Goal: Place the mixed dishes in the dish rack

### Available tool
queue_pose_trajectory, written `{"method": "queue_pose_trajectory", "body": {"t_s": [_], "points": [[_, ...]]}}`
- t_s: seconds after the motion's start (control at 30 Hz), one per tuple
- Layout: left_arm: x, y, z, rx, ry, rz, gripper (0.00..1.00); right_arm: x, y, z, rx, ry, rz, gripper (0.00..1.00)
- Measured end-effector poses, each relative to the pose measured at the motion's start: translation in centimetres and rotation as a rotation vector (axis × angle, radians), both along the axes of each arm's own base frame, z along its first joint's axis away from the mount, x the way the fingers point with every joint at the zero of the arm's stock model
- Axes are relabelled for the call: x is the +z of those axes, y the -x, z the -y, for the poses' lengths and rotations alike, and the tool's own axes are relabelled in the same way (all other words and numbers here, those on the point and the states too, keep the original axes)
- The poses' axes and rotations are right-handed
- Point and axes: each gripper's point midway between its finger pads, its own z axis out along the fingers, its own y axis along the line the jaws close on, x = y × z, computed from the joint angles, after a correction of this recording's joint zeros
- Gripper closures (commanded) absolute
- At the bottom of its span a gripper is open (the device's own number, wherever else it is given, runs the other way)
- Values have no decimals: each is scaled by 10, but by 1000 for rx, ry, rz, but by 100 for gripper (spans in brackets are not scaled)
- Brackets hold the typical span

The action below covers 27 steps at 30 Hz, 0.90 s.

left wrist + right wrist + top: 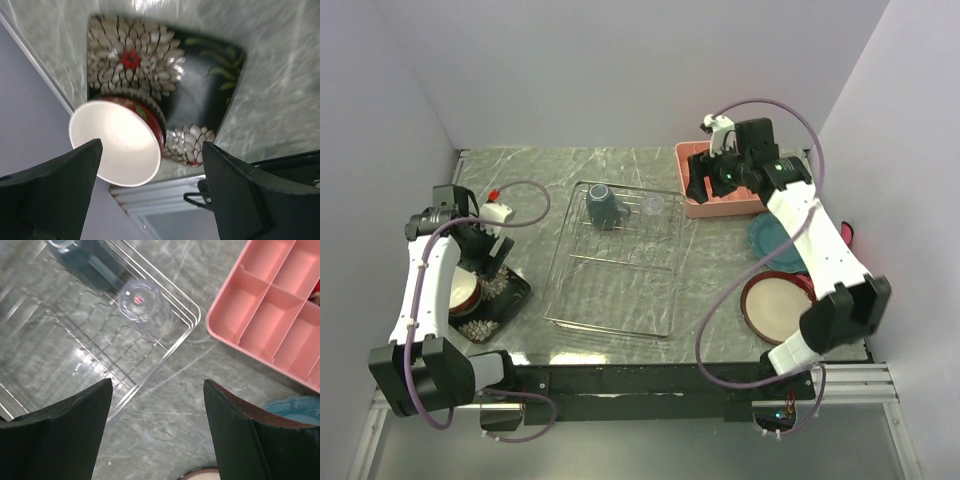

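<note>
We record jaws spread on both: left gripper (152, 147) over the bowl (125, 135), lower left; right gripper (157, 385) beside the rack (610, 290), upper right.

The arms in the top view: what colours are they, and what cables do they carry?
The left arm and right arm have white links and black joints. A purple cable loops along each. The jaws are black and wedge-shaped.
</note>
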Motion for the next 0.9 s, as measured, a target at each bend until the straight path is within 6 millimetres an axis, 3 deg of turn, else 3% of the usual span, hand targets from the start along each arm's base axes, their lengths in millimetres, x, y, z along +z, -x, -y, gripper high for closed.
{"method": "queue_pose_trajectory", "body": {"t_s": [0.13, 0.4, 0.6, 0.9], "points": [[-15, 13, -13, 35, -67, -69, 16, 19, 14, 1, -15, -49, 83, 18], [-25, 25, -31, 120, -102, -159, 33, 20, 18, 1, -15, -61, 112, 17], [-41, 23, -30, 155, -74, -244, 40, 22, 17, -1, -12, -71, 112, 17], [-49, 11, -32, 174, -58, -288, 53, 22, 13, -6, -7, -103, 96, 17]]}}
